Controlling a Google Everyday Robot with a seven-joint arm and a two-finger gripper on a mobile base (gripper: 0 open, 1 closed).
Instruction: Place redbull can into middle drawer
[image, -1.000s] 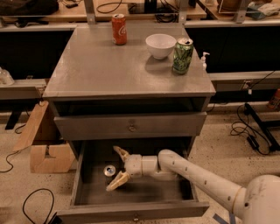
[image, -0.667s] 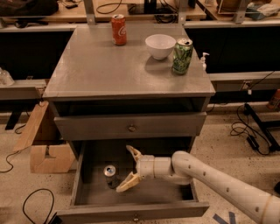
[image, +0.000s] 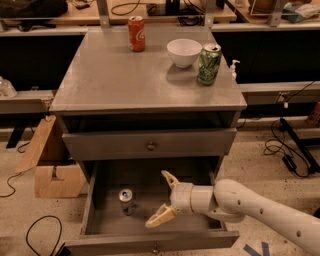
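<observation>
The redbull can, slim with a silver top, stands upright inside the middle drawer, left of centre. The drawer is pulled out, a grey tray with a small knob on its front. My gripper hangs over the drawer's middle, to the right of the can and apart from it. Its two pale fingers are spread wide and hold nothing. The white arm comes in from the lower right.
On the cabinet top stand a red cola can, a white bowl and a green can. The upper drawer is shut. A cardboard box sits on the floor at the left; cables lie at the right.
My gripper has drawn back to the right, away from the can, which stays standing in the drawer. The fingers stay spread.
</observation>
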